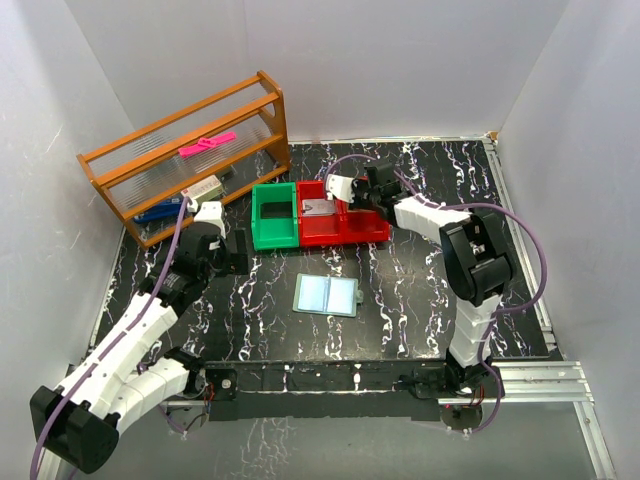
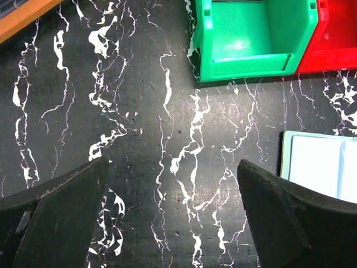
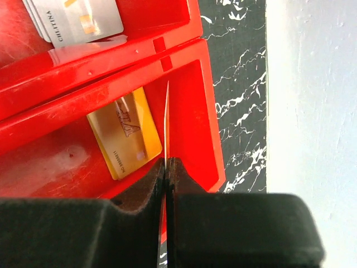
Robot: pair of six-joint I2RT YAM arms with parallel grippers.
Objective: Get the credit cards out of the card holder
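While stretched up to the red bin [image 1: 360,233] at upper centre, pinching a card [image 3: 166,111] edge-on in the right gripper [image 3: 167,164], right over a gold card [image 3: 125,134] lying inside. Got the left gripper [image 2: 173,167] hovering low at left, jaws spread wide, holding nothing. Wallet [image 1: 328,294] lying open mid-frame on the table [image 1: 410,300].

Table top [image 2: 139,184] noted as matt black, white-veined, faintly textured. Green bin [image 2: 245,61] and red bin [image 3: 192,111]: glossy moulded plastic, the red scuffed. Gold credit card [image 3: 125,134] recorded as glossy. Rack [image 1: 170,120] at 10 o'clock: varnished wood. Left fingers [image 2: 56,223]: matt black.
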